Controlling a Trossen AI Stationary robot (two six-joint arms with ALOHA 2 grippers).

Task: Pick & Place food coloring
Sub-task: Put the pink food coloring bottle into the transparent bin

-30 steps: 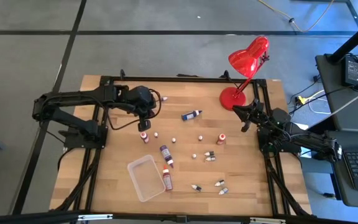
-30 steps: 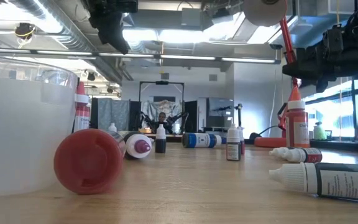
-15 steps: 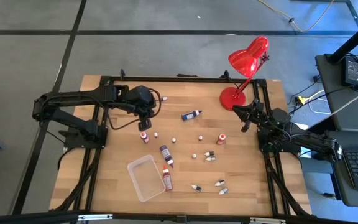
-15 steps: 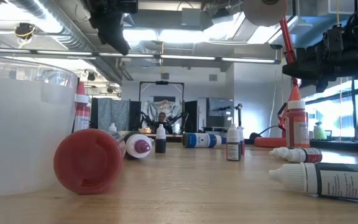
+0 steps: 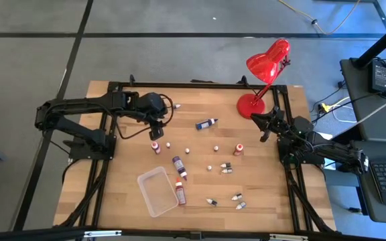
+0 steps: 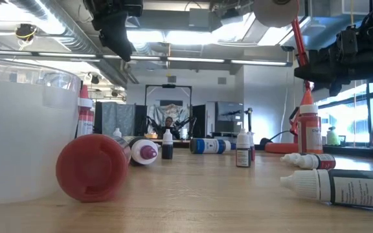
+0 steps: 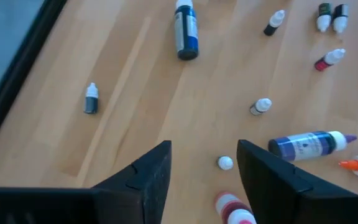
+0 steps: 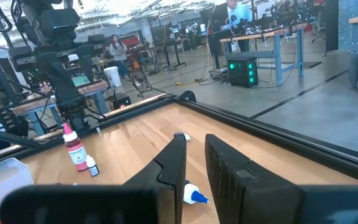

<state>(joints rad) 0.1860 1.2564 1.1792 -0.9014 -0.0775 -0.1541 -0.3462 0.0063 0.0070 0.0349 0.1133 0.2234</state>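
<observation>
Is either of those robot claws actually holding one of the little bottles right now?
No. The left gripper hangs open above a red bottle, empty. The right gripper is open too, holding nothing.

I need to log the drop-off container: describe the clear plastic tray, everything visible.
The clear plastic tray is a shallow rectangular tub with rounded corners, translucent, open side up and empty. It lies flat on the wooden table near the front edge, turned askew to the edges. A red bottle lies close beside it; contact cannot be told. No gripper is near it.
</observation>
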